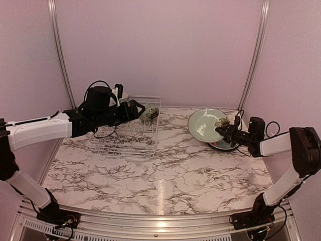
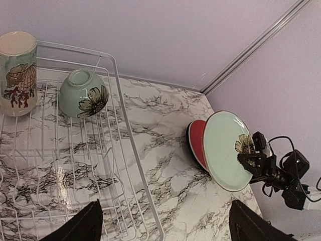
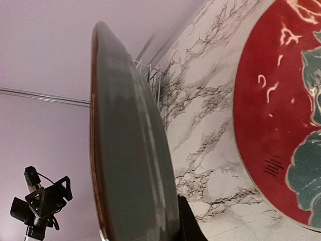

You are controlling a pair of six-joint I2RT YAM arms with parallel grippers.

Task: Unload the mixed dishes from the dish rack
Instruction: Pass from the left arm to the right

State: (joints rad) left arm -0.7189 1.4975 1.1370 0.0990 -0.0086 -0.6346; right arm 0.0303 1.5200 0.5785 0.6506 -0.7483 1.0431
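The white wire dish rack (image 1: 125,150) stands at the back left. A small pale green bowl (image 1: 149,113) lies in its far right corner, mouth down and tilted (image 2: 83,93). A cream floral mug (image 2: 17,73) stands upright at the rack's (image 2: 140,165) back. My left gripper (image 1: 140,108) hovers over the rack just left of the bowl, open and empty (image 2: 165,228). My right gripper (image 1: 223,129) is shut on the rim of the pale green plate (image 1: 204,124), held tilted on edge (image 3: 130,150). One dark finger (image 3: 189,223) shows behind it.
A red plate (image 1: 223,145) with a dark rim lies on the marble table under the held plate (image 3: 281,110). Lilac walls with metal posts close the back and sides. The right arm's cable trails near the right wall.
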